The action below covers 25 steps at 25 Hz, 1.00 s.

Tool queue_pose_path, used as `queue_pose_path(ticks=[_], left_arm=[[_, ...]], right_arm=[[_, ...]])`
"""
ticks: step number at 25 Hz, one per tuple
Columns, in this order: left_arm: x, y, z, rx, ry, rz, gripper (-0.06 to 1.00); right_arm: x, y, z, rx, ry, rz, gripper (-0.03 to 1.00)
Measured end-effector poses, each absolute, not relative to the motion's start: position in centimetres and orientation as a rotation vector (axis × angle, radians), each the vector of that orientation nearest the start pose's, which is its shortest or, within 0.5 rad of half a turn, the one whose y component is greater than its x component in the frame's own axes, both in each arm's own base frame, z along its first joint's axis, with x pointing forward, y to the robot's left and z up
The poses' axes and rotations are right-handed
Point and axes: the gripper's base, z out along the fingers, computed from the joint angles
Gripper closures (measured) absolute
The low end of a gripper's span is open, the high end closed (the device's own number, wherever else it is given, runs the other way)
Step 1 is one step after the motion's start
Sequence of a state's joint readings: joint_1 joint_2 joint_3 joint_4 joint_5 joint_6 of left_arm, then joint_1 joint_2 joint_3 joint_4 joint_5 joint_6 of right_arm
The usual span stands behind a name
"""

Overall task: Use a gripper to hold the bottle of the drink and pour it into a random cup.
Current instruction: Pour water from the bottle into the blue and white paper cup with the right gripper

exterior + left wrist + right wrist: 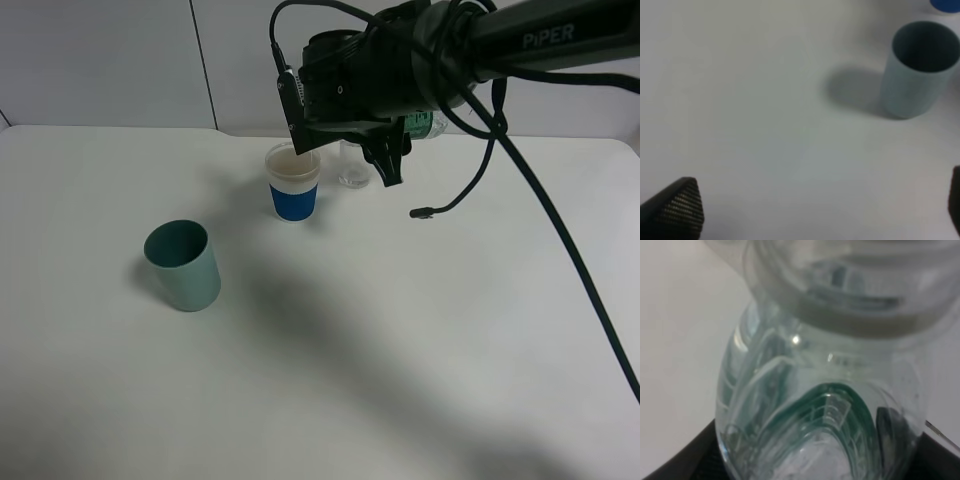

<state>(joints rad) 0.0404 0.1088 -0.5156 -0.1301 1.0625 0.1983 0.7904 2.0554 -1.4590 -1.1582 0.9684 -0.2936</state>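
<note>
While it is squeezing the bottle (430, 125) firmly, the right claw (393, 152) is hovering beside the blue cup (293, 192), upper centre.

Glossy clear plastic bottle (790, 405), matt tabletop (420, 350)

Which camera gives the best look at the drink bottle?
The right wrist view: the bottle fills the picture, close up. The exterior high view shows only a sliver behind the black arm. The left wrist view misses it.
</note>
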Motion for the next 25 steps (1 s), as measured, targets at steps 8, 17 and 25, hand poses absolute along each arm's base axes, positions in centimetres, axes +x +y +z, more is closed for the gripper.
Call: queue_pose_path(ticks=[8,17,25], left_arm=[[1.05,-0.99,28.18,0.167,2.125,-0.018,-0.05],[1.05,-0.99,28.18,0.167,2.125,-0.018,-0.05],[1.05,-0.99,28.18,0.167,2.125,-0.018,-0.05]], right_arm=[[34.62,25.75,20.09,-1.956,1.607,-1.271,0.40],[34.65,25.57,20.23,-1.972,1.592,-1.313,0.40],[34.67,25.46,20.33,-1.992,1.573,-1.343,0.40]])
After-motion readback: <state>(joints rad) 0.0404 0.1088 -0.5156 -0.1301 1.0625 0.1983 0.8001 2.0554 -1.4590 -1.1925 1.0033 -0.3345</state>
